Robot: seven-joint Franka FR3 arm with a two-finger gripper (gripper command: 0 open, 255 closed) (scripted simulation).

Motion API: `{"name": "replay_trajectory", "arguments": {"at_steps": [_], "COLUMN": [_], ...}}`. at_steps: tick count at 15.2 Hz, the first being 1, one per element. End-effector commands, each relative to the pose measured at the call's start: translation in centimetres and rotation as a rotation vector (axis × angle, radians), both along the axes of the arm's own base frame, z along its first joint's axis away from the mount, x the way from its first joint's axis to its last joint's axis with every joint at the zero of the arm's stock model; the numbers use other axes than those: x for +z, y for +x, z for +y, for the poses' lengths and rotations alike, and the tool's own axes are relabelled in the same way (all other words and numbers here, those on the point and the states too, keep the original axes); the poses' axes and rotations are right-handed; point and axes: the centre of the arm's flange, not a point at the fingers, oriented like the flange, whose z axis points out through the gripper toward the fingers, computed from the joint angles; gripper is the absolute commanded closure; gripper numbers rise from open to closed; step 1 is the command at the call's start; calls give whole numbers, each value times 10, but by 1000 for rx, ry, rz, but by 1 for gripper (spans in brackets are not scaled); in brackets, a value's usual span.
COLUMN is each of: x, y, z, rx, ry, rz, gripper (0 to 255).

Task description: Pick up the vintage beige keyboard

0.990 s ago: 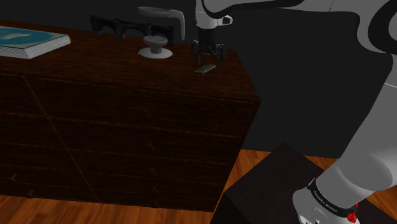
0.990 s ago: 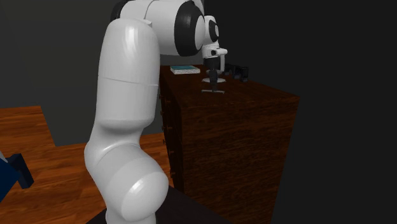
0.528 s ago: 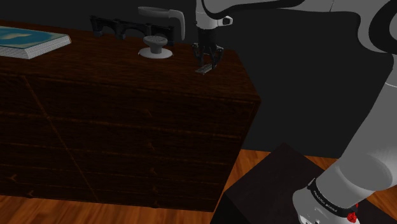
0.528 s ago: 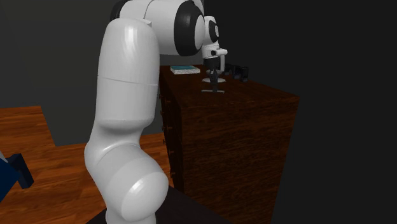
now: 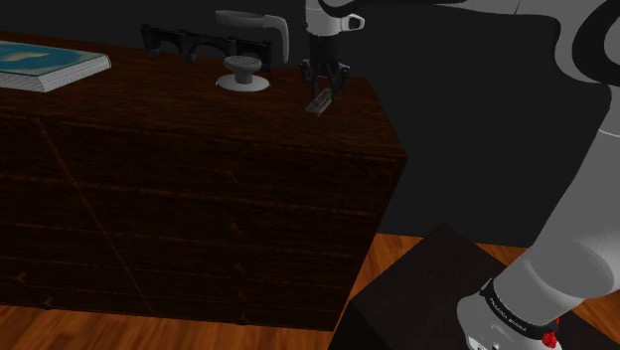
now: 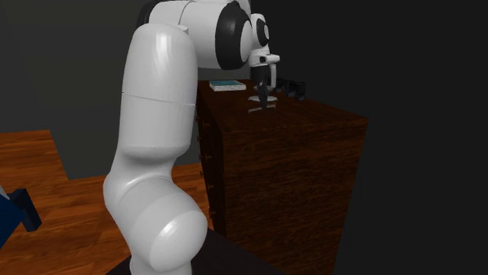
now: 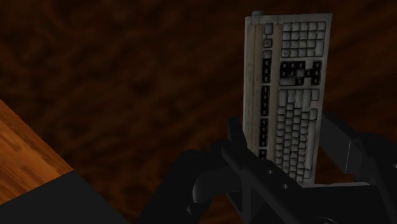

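Note:
The keyboard (image 7: 286, 95) is small and beige-grey, with light keys and a block of dark ones. My black gripper (image 7: 296, 153) is shut on one end of it, a finger (image 7: 243, 151) pressing each long edge. In the shoulder view the gripper (image 5: 324, 89) hangs over the right end of the dark wooden dresser (image 5: 199, 149), and the keyboard (image 5: 317, 104) dangles tilted from it, just above the top. The second exterior view has the gripper (image 6: 264, 97) and keyboard (image 6: 256, 108) above the dresser top (image 6: 313, 117).
On the dresser stand a grey round knob-shaped object (image 5: 242, 77), a grey lever-like piece (image 5: 253, 22), a dark rack-like object (image 5: 187, 42) and a blue-green book (image 5: 45, 64) at the shoulder view's left. The dresser's right edge (image 5: 387, 119) is close. The dark stand (image 5: 422, 293) sits on the wooden floor.
The fingers closed on the keyboard, which lay flat on the dresser. The gripper has since risen a little, and the keyboard has come up tilted with it.

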Motion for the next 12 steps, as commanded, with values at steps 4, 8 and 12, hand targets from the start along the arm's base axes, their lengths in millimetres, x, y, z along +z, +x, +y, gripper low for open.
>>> {"name": "replay_trajectory", "arguments": {"at_steps": [4, 8, 12], "x": [27, 48, 59], "y": [-1, -1, -1], "z": [0, 0, 0], "rx": [0, 0, 0], "ry": [0, 0, 0], "rz": [0, 0, 0], "gripper": [255, 255, 255]}}
